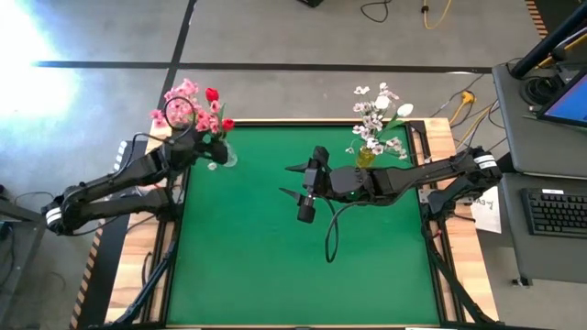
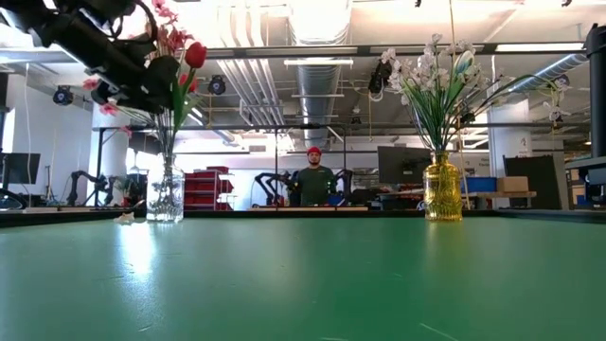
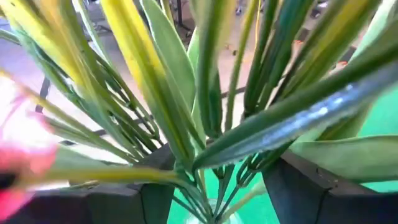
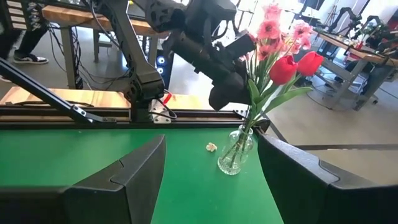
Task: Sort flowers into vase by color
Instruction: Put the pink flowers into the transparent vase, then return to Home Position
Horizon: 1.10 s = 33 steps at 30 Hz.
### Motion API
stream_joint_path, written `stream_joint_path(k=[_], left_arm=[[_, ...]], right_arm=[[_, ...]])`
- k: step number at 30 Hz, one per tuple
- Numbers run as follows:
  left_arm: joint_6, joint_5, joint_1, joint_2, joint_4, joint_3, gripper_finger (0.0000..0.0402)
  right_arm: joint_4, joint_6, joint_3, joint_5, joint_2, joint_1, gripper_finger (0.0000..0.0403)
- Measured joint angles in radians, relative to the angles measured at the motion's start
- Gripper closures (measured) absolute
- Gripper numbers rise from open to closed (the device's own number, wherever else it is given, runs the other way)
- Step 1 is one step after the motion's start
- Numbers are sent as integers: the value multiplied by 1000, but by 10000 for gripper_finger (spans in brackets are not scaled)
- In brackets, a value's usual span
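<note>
A clear glass vase (image 1: 223, 158) stands at the far left of the green mat and holds pink and red flowers (image 1: 194, 108). My left gripper (image 3: 211, 180) is open just above the vase's mouth, one finger on each side of the green stems (image 3: 205, 124). I cannot tell whether a finger touches a leaf. At the far right a yellow vase (image 2: 442, 189) holds white flowers (image 2: 436, 71). My right gripper (image 1: 286, 181) hangs open over the middle of the mat, level and pointing toward the clear vase (image 4: 235, 152), with nothing between its fingers.
A small pale scrap (image 4: 211, 147) lies on the mat beside the clear vase. The green mat (image 1: 275, 266) has free room in the middle and along the near side. A person (image 2: 313, 180) stands in the room beyond the far edge. A keyboard (image 1: 558, 213) sits off the table's right.
</note>
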Motion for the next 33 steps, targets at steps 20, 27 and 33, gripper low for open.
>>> stream_joint_path(k=[20,27,33], left_arm=[[-80,53,-2,0,-446,204,102],[-121,92,-2,0,-577,270,102],[-136,109,-2,0,-619,296,102]], right_arm=[[2,1,0,0,0,0,154],[7,1,0,0,0,0,154],[7,0,0,0,0,0,154]])
